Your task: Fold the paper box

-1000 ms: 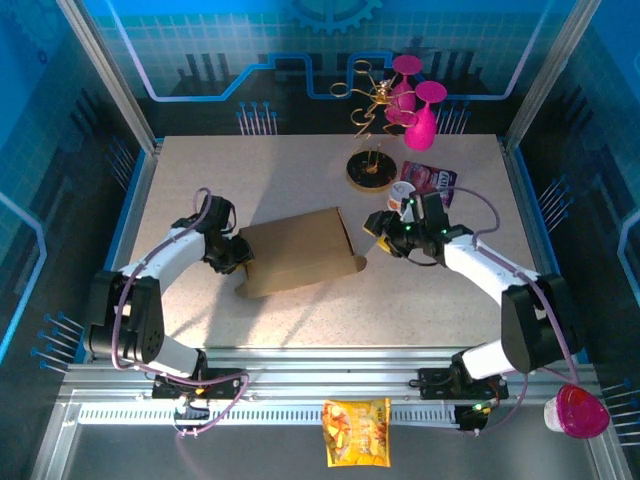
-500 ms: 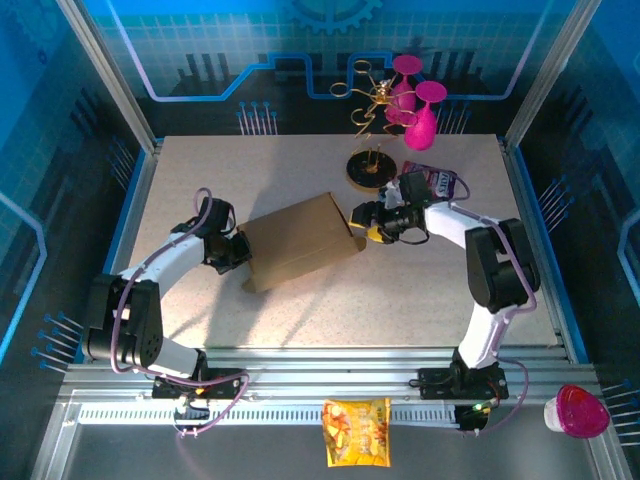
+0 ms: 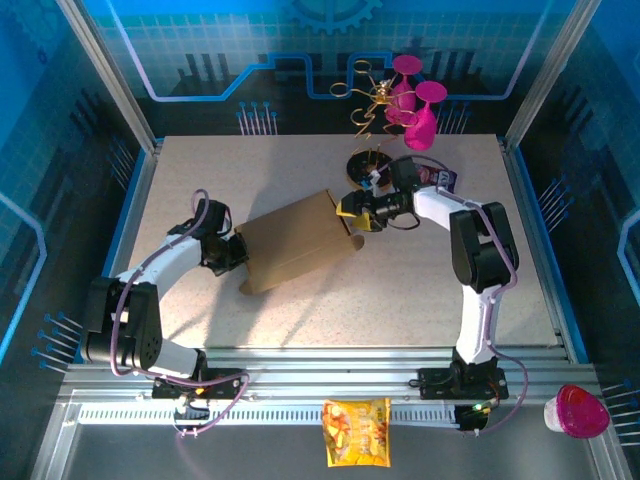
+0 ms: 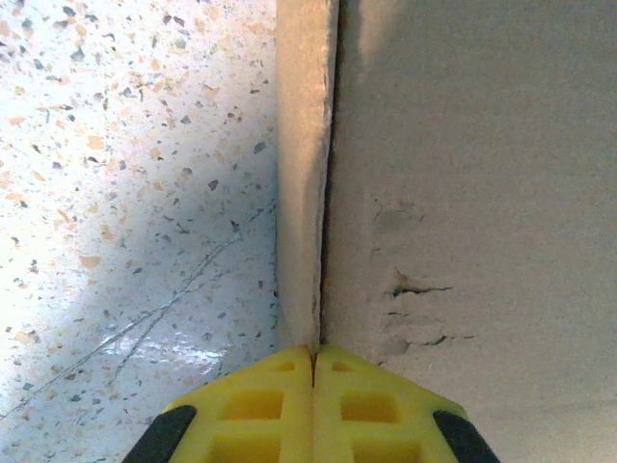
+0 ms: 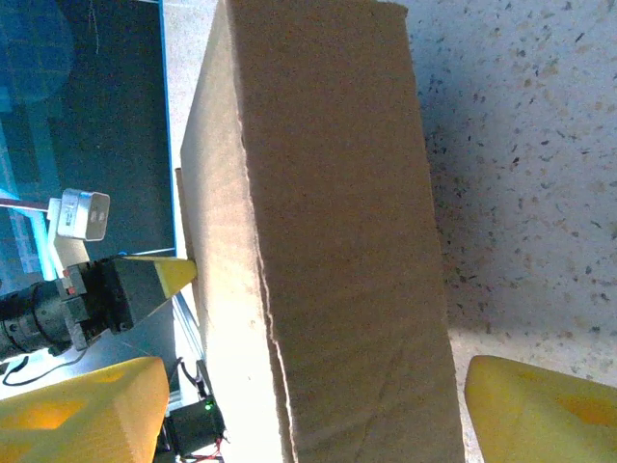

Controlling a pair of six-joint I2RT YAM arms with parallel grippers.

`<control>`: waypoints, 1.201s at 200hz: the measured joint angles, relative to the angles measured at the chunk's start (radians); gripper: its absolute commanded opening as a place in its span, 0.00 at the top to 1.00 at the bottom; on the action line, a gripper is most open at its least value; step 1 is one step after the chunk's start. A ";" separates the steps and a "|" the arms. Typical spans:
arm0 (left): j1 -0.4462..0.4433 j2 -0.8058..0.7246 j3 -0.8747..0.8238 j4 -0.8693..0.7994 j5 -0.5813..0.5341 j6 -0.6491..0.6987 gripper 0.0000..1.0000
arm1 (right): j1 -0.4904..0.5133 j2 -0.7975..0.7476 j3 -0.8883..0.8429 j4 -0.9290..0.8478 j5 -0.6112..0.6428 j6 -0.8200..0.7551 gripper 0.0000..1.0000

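The paper box (image 3: 295,243) was located near the centre of the speckled, light-coloured counter (image 3: 400,290), which was enclosed by blue printed wall panels (image 3: 180,50). The left pincer (image 3: 240,255) was closed, its tips set against the box's left edge. The right pincer (image 3: 352,210) was open, with its jaws positioned astride the box's right end.

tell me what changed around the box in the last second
The right gripper swung in from the right and opened wider, with its jaws now astride the right end of the paper box. The box turned, that end swinging away from the arms. The left gripper closed on the box's left edge. The gold stand and snack packet stayed put.
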 measured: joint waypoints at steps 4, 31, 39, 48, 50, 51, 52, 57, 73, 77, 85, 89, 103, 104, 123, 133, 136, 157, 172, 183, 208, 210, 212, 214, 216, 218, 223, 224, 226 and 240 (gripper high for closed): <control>0.001 0.000 0.000 0.000 0.000 0.000 1.00 | 0.001 0.003 0.000 -0.003 -0.002 -0.003 0.19; 0.001 0.000 -0.002 0.001 0.000 0.002 1.00 | 0.016 0.013 -0.003 -0.023 -0.010 -0.011 0.19; 0.002 0.000 -0.002 0.001 0.000 0.002 1.00 | 0.021 0.013 -0.005 -0.022 -0.012 -0.010 0.19; 0.004 0.000 -0.005 0.003 0.000 0.002 1.00 | 0.027 0.013 -0.005 -0.021 -0.013 -0.010 0.19; 0.005 -0.001 -0.006 0.004 0.000 0.002 1.00 | 0.028 0.013 -0.005 -0.021 -0.013 -0.010 0.19; 0.005 -0.001 -0.006 0.004 0.000 0.002 1.00 | 0.028 0.013 -0.005 -0.021 -0.013 -0.010 0.19; 0.006 -0.001 -0.007 0.004 0.000 0.002 1.00 | 0.028 0.013 -0.005 -0.021 -0.013 -0.010 0.19; 0.008 -0.002 -0.008 0.005 0.000 0.002 1.00 | 0.032 0.014 -0.005 -0.019 -0.013 -0.010 0.20; 0.016 -0.003 -0.008 0.005 -0.001 0.002 1.00 | 0.041 0.019 -0.005 -0.004 -0.011 0.001 0.23; 0.018 -0.003 -0.008 0.005 -0.002 0.002 1.00 | 0.044 0.021 -0.005 0.003 -0.011 0.004 0.24; 0.021 -0.003 -0.008 0.004 -0.006 0.002 1.00 | 0.048 0.027 -0.005 0.021 -0.011 0.016 0.26; 0.023 -0.003 -0.008 0.005 -0.009 0.002 1.00 | 0.051 0.031 -0.005 0.029 -0.011 0.026 0.26; 0.028 -0.006 -0.008 0.004 -0.017 0.003 1.00 | 0.057 0.042 -0.012 0.069 -0.011 0.055 0.28; 0.028 -0.006 -0.008 0.004 -0.017 0.002 1.00 | 0.057 0.043 -0.013 0.071 -0.011 0.056 0.28; 0.033 -0.007 -0.008 0.005 -0.027 0.010 1.00 | 0.062 0.053 -0.028 0.108 -0.010 0.090 0.28; 0.036 -0.007 -0.008 0.005 -0.031 0.016 1.00 | 0.066 0.056 -0.036 0.120 -0.010 0.101 0.28; 0.037 -0.006 -0.008 0.005 -0.032 0.016 1.00 | 0.067 0.056 -0.038 0.122 -0.010 0.103 0.28; 0.044 -0.007 -0.008 0.005 -0.035 0.020 1.00 | 0.074 0.058 -0.043 0.115 0.001 0.103 0.23; 0.047 -0.007 -0.008 0.005 -0.034 0.021 1.00 | 0.077 0.054 -0.053 0.115 0.017 0.095 0.21; 0.047 -0.007 -0.008 0.005 -0.034 0.024 1.00 | 0.078 0.041 -0.079 0.122 0.017 0.092 0.20; 0.049 -0.010 -0.010 0.006 -0.035 0.028 1.00 | 0.075 0.018 -0.119 0.129 0.006 0.095 0.19; 0.050 -0.011 -0.010 0.006 -0.035 0.028 1.00 | 0.074 0.018 -0.119 0.129 0.004 0.094 0.19; 0.050 -0.012 -0.011 0.007 -0.035 0.028 1.00 | 0.073 0.018 -0.119 0.130 0.003 0.092 0.19; 0.050 -0.013 -0.012 0.008 -0.035 0.028 1.00 | 0.072 0.018 -0.119 0.130 0.001 0.092 0.19; 0.051 -0.013 -0.014 0.009 -0.035 0.028 1.00 | 0.072 0.018 -0.119 0.130 -0.001 0.091 0.19; 0.052 -0.014 -0.015 0.009 -0.035 0.029 1.00 | 0.072 0.018 -0.119 0.129 -0.004 0.089 0.19; 0.053 -0.016 -0.017 0.010 -0.035 0.032 1.00 | 0.070 0.018 -0.119 0.127 -0.009 0.087 0.19; 0.053 -0.016 -0.017 0.010 -0.035 0.032 1.00 | 0.070 0.018 -0.119 0.126 -0.011 0.086 0.19; 0.053 -0.016 -0.018 0.010 -0.035 0.034 1.00 | 0.070 0.018 -0.117 0.124 -0.012 0.083 0.19; 0.058 -0.020 -0.022 0.011 -0.035 0.043 1.00 | 0.070 0.018 -0.105 0.095 -0.014 0.061 0.19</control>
